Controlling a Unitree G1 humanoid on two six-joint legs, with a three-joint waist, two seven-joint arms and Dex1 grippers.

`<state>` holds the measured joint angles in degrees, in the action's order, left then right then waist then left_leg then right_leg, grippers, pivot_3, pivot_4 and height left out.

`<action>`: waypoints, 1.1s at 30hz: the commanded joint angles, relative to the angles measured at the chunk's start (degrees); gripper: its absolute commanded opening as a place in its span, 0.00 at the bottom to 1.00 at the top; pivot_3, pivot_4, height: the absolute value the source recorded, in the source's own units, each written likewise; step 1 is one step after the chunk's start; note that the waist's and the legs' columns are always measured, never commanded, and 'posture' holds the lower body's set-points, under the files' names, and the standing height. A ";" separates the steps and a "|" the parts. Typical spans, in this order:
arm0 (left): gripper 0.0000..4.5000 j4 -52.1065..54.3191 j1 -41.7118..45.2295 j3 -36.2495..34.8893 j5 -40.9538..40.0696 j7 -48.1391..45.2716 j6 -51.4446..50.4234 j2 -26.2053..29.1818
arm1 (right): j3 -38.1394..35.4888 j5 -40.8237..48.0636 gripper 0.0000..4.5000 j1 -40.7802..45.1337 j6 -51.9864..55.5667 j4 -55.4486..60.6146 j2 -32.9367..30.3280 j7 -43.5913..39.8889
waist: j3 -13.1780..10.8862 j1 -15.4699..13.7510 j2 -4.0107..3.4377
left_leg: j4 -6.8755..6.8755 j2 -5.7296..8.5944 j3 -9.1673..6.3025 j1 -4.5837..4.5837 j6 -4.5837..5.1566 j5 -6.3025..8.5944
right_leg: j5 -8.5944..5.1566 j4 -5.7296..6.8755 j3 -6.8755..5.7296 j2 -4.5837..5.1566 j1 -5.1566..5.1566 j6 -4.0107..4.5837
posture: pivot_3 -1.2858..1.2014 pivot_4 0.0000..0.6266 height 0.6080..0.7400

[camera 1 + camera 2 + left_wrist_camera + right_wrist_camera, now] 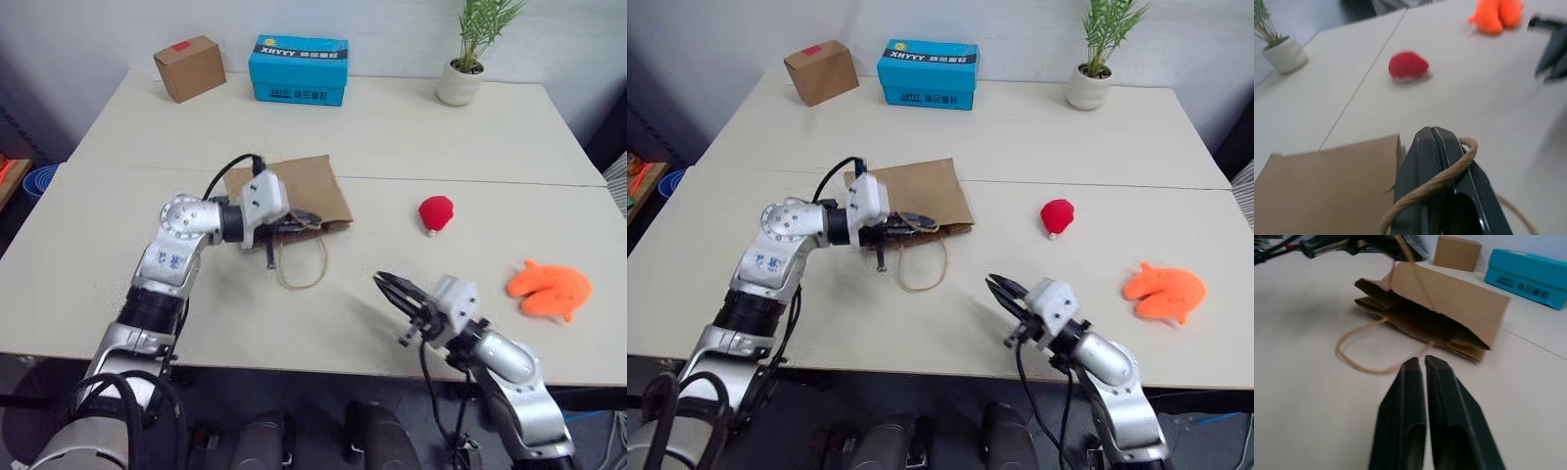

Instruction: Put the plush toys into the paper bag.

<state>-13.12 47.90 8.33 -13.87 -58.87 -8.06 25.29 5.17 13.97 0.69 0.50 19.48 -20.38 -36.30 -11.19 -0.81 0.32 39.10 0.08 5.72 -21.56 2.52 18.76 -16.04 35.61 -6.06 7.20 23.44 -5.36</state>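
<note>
Brown paper bag [294, 192] lies flat, its upper handle [1449, 174] seemingly pinched by the closed left gripper [281, 223]; right gripper [394, 289], shut and empty, points at the bag's mouth.

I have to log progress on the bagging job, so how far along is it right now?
Early stage. Done: nothing is bagged; the red plush toy and the orange plush toy both lie on the table. In hand: the left gripper is shut on a handle of the paper bag, which lies flat. The right gripper is shut and empty, facing the bag's mouth. Left: open the bag and load both toys.
</note>
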 commanded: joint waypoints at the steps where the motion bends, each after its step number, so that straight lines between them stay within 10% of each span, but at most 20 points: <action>1: 0.00 1.58 2.64 -3.38 -3.12 1.73 -3.60 -0.83 | 1.86 -0.96 0.00 2.46 2.23 -0.04 1.10 1.46 | 0.00 0.04 0.00 | 0.00 0.01 -0.01 0.00 0.00 0.00 | 0.00 0.00 0.00 0.00 0.00 0.00 | 0.52 0.24 1.00; 14: 0.00 6.61 2.26 -4.18 -5.10 3.21 -10.76 -2.73 | 7.46 -7.58 0.00 16.39 6.64 -9.36 8.12 6.94 | -0.01 0.90 0.01 | 0.00 0.02 -0.10 -0.07 0.01 0.00 | 0.00 -0.02 -0.02 -0.04 0.00 0.00 | 0.52 0.24 1.00; 21: 0.00 11.34 -4.12 -0.41 -1.49 -2.63 -10.79 4.99 | 8.02 -7.32 0.00 17.78 6.24 -11.16 8.72 5.33 | -0.01 1.45 0.00 | -0.02 -0.01 -0.11 -0.08 -0.04 0.01 | -0.01 -0.03 0.05 -0.09 0.03 0.01 | 0.52 0.24 1.00; 33: 0.76 27.73 -15.46 -5.57 -10.91 -11.46 -18.28 18.94 | 4.06 -3.27 0.00 8.75 9.89 -3.28 0.77 1.05 | -0.01 1.15 0.00 | 0.00 -0.02 -0.33 -0.23 -0.08 0.04 | -0.05 -0.09 0.13 0.05 0.06 0.07 | 0.52 0.24 1.00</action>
<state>12.82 32.34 5.49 -23.41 -71.50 -27.41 44.25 10.14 9.37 9.80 10.30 13.33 -19.44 -34.47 -11.21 0.34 0.32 39.09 0.05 5.38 -21.79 2.44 18.79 -16.09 35.53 -5.95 7.24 23.49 -5.29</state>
